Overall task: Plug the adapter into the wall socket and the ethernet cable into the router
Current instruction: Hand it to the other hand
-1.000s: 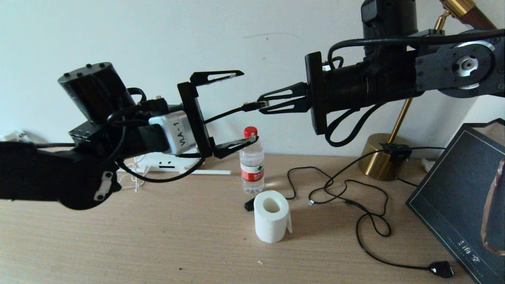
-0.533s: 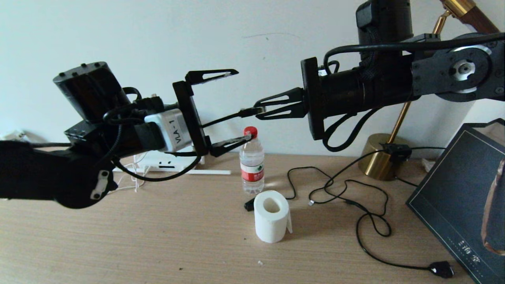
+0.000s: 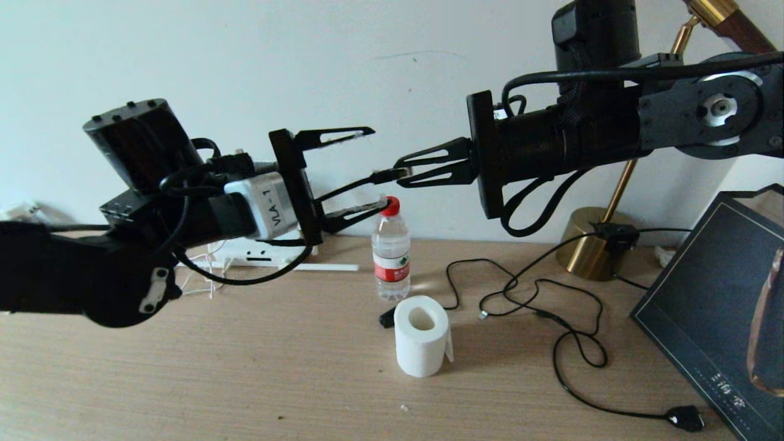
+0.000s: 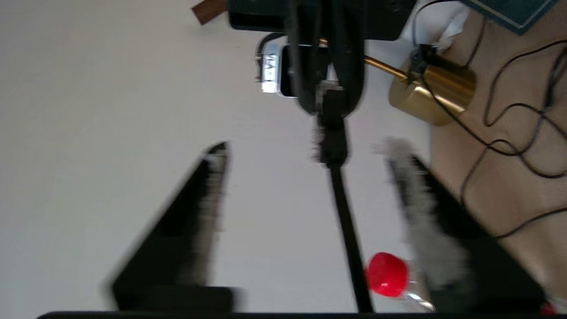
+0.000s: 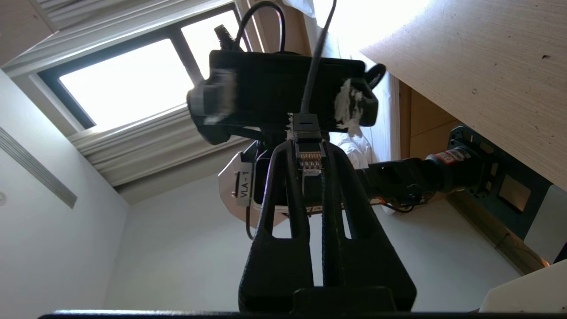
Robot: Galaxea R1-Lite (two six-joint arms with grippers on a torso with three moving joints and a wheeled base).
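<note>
Both arms are raised above the desk, facing each other. My right gripper (image 3: pixel 401 172) is shut on the clear-tipped plug (image 5: pixel 308 155) of the ethernet cable (image 3: pixel 349 187). The black cable runs from the plug back between the fingers of my left gripper (image 3: pixel 375 168), which is open, its fingers apart from the cable on both sides. In the left wrist view the cable (image 4: pixel 346 212) passes nearer the right-hand finger of the left gripper (image 4: pixel 305 148). The white router (image 3: pixel 260 250) lies at the wall, mostly hidden behind the left arm. The adapter and the wall socket are out of view.
On the desk stand a red-capped water bottle (image 3: pixel 391 257), a white paper roll (image 3: pixel 421 335) and a brass lamp base (image 3: pixel 591 248). A thin black lamp cord (image 3: pixel 551 318) loops to a black plug (image 3: pixel 686 418). A dark paper bag is at the right.
The left gripper's fingers have drawn closer together around the cable. The right gripper, still holding the plug, shifted slightly left and has since stayed put.
</note>
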